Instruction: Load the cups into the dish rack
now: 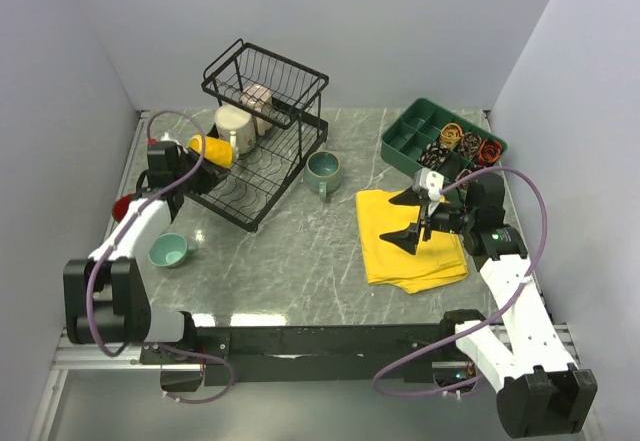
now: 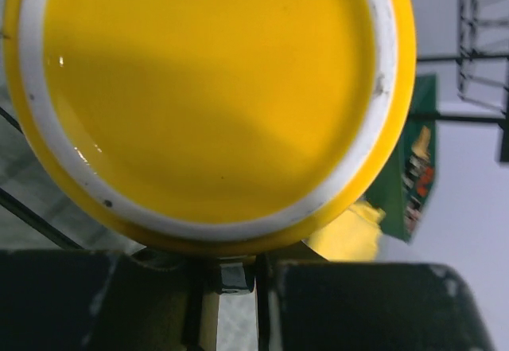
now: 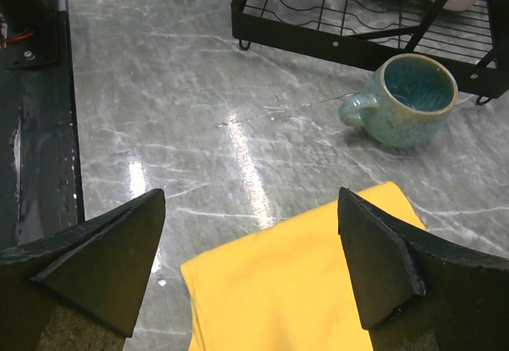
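Left gripper (image 1: pixel 198 153) is pinched nearly closed on the yellow mug (image 1: pixel 213 149), at the dish rack's (image 1: pixel 262 189) lower tier, apparently mid-placement. Cream floral mug (image 1: pixel 236 124) and lilac-beige mug (image 1: pixel 260 101) are racked. Teal mug (image 1: pixel 323 169), green cup (image 1: pixel 168 251) and red mug (image 1: pixel 124 206) remain outside. Right gripper (image 3: pixel 250 200) is wide open and empty above the yellow cloth (image 3: pixel 318 287).

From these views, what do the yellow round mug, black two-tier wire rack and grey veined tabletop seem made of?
Yellow round mug: likely glazed ceramic; glossy base, white ring.
Black two-tier wire rack: probably coated metal; thin rods.
Grey veined tabletop: polished stone or imitation; veins, glare.
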`<state>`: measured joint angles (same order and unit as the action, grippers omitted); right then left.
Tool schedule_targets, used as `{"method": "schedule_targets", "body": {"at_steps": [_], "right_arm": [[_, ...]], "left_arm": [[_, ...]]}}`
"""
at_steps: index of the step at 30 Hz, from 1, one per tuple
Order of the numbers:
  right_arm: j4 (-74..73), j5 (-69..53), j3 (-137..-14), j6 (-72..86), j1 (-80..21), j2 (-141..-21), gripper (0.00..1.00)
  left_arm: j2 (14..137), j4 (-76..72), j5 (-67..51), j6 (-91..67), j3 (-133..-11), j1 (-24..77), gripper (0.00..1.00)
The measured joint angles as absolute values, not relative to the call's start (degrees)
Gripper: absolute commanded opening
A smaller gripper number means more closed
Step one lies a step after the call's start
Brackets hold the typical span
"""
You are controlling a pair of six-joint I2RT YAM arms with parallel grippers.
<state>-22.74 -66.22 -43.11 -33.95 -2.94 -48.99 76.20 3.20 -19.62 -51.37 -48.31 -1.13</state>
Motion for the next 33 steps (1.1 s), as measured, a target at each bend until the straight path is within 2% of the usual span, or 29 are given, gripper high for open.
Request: {"method": "schedule_targets", "body": {"at_steps": [13, 30, 33], "right_arm": [[-22.8, -67.6, -43.1, -33.9, -1.1, -48.8, 0.95], [-22.8, -69.4, -43.1, -34.0, 1.5, -49.4, 0.95], [-23.1, -69.9, -43.1, -34.1, 2.2, -49.4, 0.95]], "left_arm": [[91.5, 11.8, -9.7, -41.0, -60.9, -1.7, 0.01], [102.8, 16.0, 0.0, -35.4, -71.2, 2.2, 0.01], [104.6, 16.2, 2.3, -34.7, -72.6, 3.2, 0.09]]}}
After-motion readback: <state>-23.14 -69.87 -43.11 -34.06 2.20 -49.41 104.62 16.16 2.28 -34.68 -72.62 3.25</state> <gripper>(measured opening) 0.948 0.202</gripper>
